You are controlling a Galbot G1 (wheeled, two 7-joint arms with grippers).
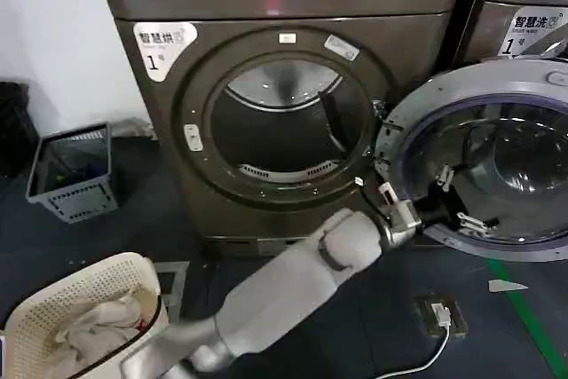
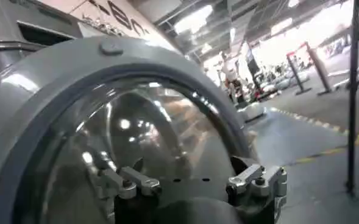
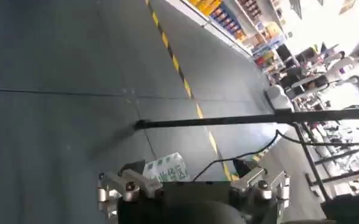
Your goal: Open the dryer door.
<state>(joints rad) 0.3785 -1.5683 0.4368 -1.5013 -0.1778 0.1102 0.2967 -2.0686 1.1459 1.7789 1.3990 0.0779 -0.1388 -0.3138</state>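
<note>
The dryer door (image 1: 406,127) stands swung open to the right of the bronze-brown machine, its pale grey inner face and bulging dark glass turned toward me. The round drum opening (image 1: 280,122) is uncovered. My left arm reaches across from the lower left, and my left gripper (image 1: 456,201) is open at the door's lower inner face, close to the glass, with nothing between its fingers. In the left wrist view the door (image 2: 57,79) looms just beyond the open left gripper (image 2: 194,182). My right gripper (image 3: 194,184) hangs open over bare floor.
A dark grey crate (image 1: 71,170) sits on the floor at the left. A white laundry basket (image 1: 80,317) holds cloths at the lower left. The neighbouring grey machine (image 1: 532,6) is behind the open door. A plug and cable (image 1: 441,315) lie on the floor.
</note>
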